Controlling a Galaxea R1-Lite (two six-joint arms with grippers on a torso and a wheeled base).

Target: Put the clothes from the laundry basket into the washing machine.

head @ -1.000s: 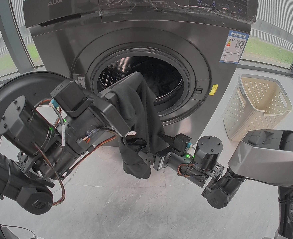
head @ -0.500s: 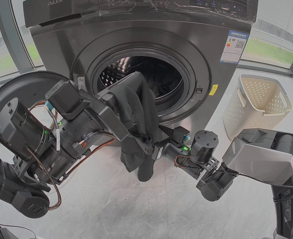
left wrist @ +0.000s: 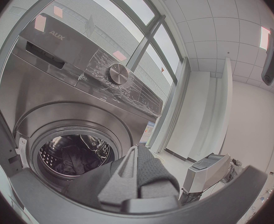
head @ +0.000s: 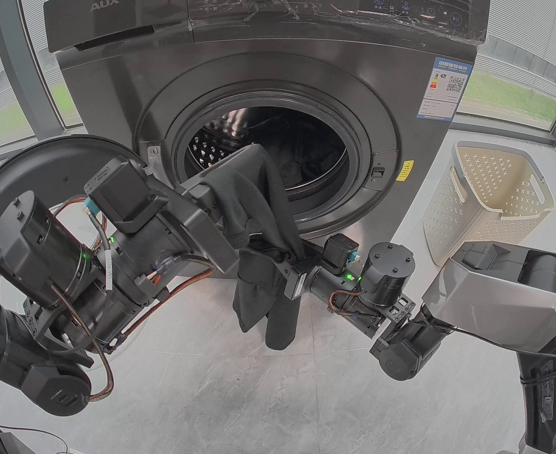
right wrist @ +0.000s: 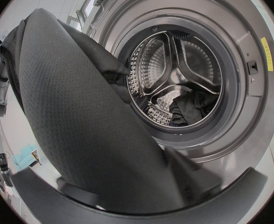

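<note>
Left fingers [left wrist: 124, 171]: closed on a fold of the garment [head: 259, 203]. One finger shows bare and the other lies under the cloth, so the pinch is judged from how the fabric hangs off it. Left gripper [left wrist: 138, 151] sits at the centre of the head view, in front of the lower left of the drum mouth [head: 309, 140]. Right gripper [head: 278, 266]: below and right of the left one, wrapped in the garment's lower part; open, but how far and whether it is moving, cannot tell. Garment: black, fine mesh weave, draped over the left gripper, not yet inside the drum. Whether it touches the rim cannot be told. Its tail hangs free toward the floor [head: 227, 386]. Handling (judged): light, fully limp, holds no shape, not fragile. The weave looks grippy, so a firm pinch should hold, but loose ends will trail and could snag on the lip of the mouth. The best hold is probably a bunched fold near the top, with a second grip gathering the tail so that everything clears the lip together. A dark heap [right wrist: 189, 106] lies at the drum bottom. Door [head: 45, 165] is swung open at frame left. Basket [head: 492, 197] stands at frame right beside the washer [head: 379, 77], well apart from both grippers.
</note>
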